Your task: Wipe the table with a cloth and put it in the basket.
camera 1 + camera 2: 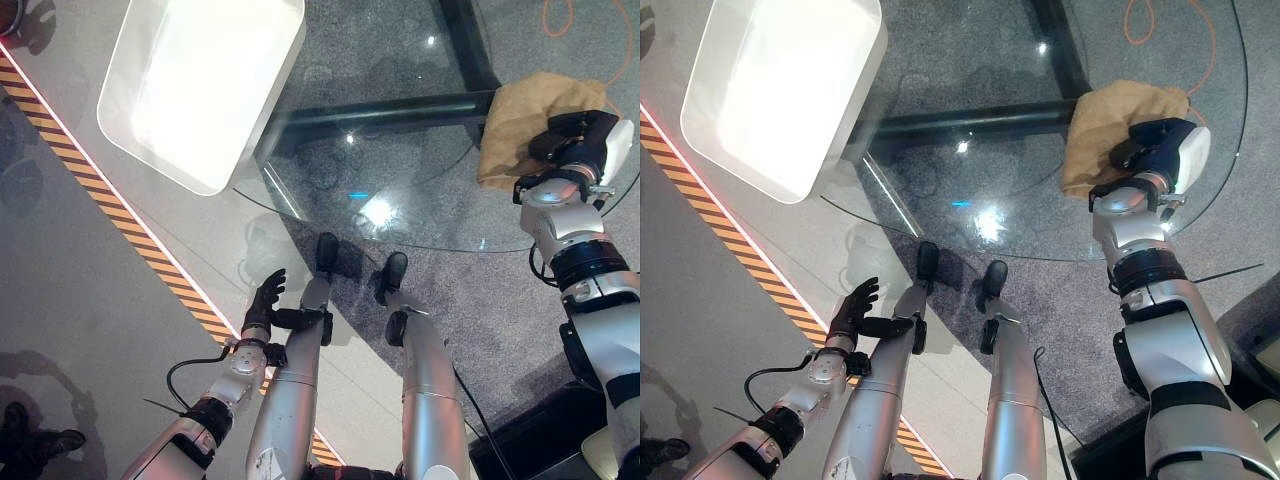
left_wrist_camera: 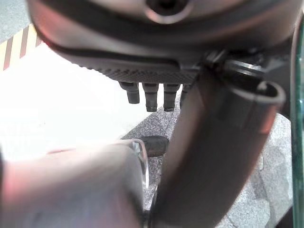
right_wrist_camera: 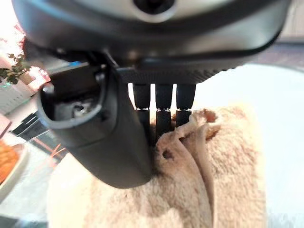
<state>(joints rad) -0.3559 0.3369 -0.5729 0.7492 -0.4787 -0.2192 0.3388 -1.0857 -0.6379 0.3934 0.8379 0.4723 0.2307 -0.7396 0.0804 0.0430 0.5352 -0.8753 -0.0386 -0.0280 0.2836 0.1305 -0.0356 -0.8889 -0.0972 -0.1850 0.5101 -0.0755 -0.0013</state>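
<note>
In the upper left of the left eye view we see a white basket (image 1: 205,150) with smooth rounded walls, its inside washed out by glare; its near corner overlaps the edge of the round glass table (image 1: 420,215). Through the clear top we can make out a dark bar of the table's frame (image 1: 400,110) and grey speckled carpet (image 1: 480,300). An orange cord (image 1: 560,20) curls at the upper right, cut off by the frame.

The tan, fluffy cloth (image 1: 520,125) hangs crumpled above the table at the right edge. Our right hand (image 1: 575,140) holds it up, and in the right wrist view its fingers (image 3: 164,109) dig into a bunched fold, pinching it.

Our left hand (image 1: 265,300) hangs at lower left over the striped floor tape (image 1: 130,230), fingers relaxed and spread, holding nothing.
</note>
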